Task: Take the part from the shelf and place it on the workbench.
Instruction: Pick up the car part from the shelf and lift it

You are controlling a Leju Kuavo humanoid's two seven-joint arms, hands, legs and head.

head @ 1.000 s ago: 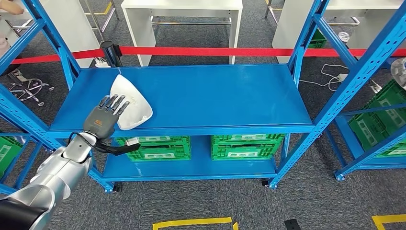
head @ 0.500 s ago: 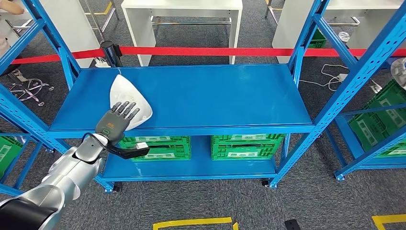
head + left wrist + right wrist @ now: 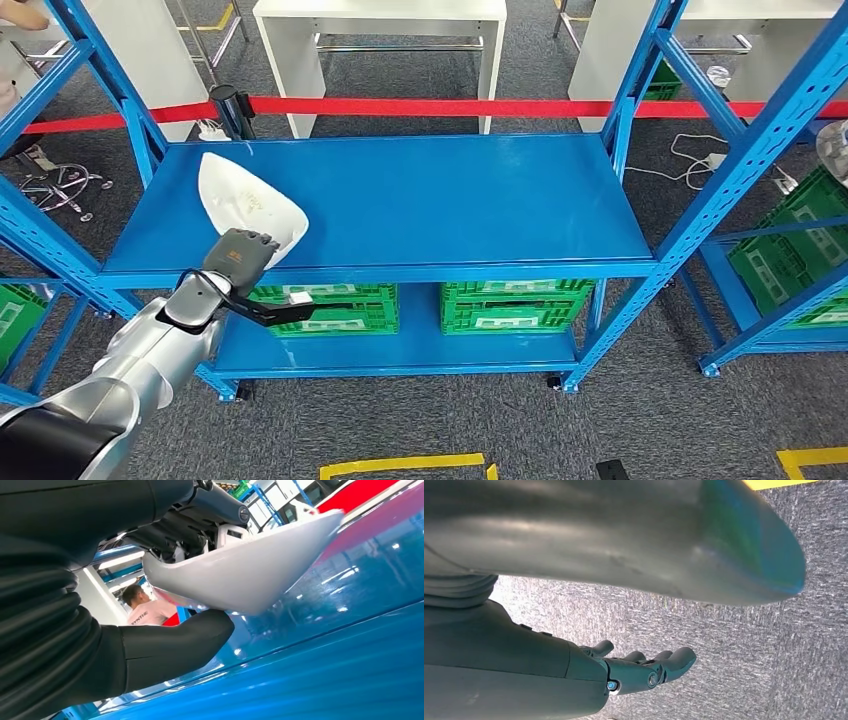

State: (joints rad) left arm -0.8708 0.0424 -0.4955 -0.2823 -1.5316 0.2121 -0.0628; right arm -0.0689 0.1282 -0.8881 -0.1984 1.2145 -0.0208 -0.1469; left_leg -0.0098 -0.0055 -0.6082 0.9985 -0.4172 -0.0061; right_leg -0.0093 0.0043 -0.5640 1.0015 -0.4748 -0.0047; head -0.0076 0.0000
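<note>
The blue steel shelf (image 3: 420,200) w/ its flat painted top deck fills the middle of the head view; green plastic crates (image 3: 515,305) sit on the lower deck, a red barrier strip (image 3: 450,107) runs behind, and a white desk (image 3: 380,20) stands beyond that, prob. the drop-off. The part, a white curved moulded plastic shell (image 3: 245,205), is at the left front of the top deck, tipped up, near edge raised. The left hand (image 3: 238,255) has it: in the left wrist view the thumb (image 3: 185,640) presses under the shell's rim and dark fingers (image 3: 175,535) sit over the top, so it's grasped, though the pinch looks to be at the edge only. Whether the far tip is touching the deck I can't tell. Step in hand: lift off. To do it well, I'd say raise straight up first, clear the deck fully before swinging, keep the wrist steady so the shell doesn't pivot in a rim grip, and mind the blue upright post (image 3: 120,110) at left. The right hand (image 3: 644,670) hangs over grey carpet (image 3: 734,650), fingers loosely apart, holding nothing.
</note>
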